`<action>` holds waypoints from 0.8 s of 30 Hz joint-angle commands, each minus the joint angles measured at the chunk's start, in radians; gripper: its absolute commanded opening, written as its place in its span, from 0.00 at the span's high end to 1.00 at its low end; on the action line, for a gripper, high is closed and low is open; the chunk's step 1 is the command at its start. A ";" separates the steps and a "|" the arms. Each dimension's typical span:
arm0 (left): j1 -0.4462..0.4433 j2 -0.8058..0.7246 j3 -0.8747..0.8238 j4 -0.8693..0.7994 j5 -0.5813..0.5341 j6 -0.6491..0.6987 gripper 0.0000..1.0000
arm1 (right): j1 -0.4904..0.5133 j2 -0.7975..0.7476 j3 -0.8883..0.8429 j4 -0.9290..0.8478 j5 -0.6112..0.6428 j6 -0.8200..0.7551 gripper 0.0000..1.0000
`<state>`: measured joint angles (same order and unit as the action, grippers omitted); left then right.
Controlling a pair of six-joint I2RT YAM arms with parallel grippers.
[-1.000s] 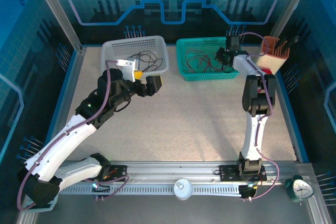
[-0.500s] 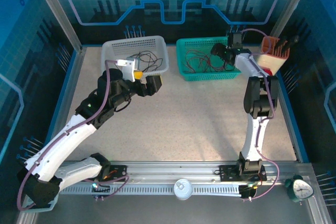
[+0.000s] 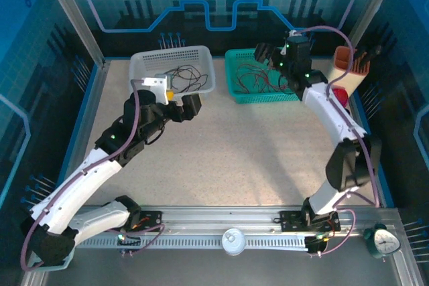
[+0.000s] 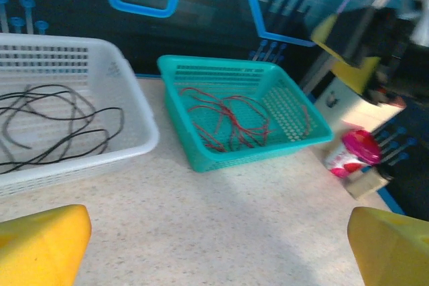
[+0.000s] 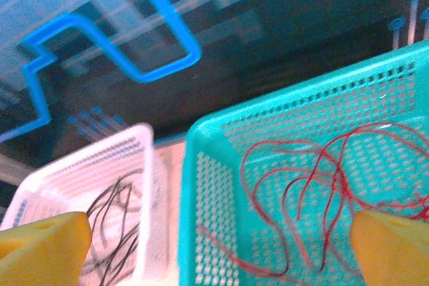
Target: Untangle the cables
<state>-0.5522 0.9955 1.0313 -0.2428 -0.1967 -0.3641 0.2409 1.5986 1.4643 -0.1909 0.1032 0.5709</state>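
red cables (image 3: pixel 255 77) lie loose in the teal basket (image 3: pixel 265 97), black cables (image 3: pixel 188 75) in the white basket (image 3: pixel 144 65) beside it. the right gripper (image 3: pixel 266 53) hangs over the teal one, fingers spread and empty; the left gripper (image 3: pixel 190 106), near the white basket, is spread wide too.

The red cables (image 3: pixel 257 77) lie in a loose tangle of thin, overlapping loops on the floor of the teal basket (image 3: pixel 267 98), up at one o'clock from where I'm bolted down. The black cables (image 3: pixel 188 76), just as thin, curl in a few open loops inside the white basket (image 3: pixel 173 50) at eleven o'clock. The two colours sit apart, each lying slack in its own basket.
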 commanded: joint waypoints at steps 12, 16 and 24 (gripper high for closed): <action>0.059 -0.094 -0.252 0.208 -0.416 0.183 0.01 | 0.135 -0.579 -0.602 0.043 0.291 -0.212 0.00; 0.080 -0.079 -0.291 0.244 -0.441 0.251 0.01 | 0.118 -0.682 -0.751 0.134 0.375 -0.297 0.00; 0.155 -0.067 -0.536 0.627 -0.428 0.394 0.01 | 0.031 -0.706 -0.919 0.306 0.393 -0.393 0.00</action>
<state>-0.4255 0.9249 0.5854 0.1608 -0.6228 -0.0628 0.2977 0.9131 0.6098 -0.0238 0.4534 0.2390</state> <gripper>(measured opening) 0.992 0.996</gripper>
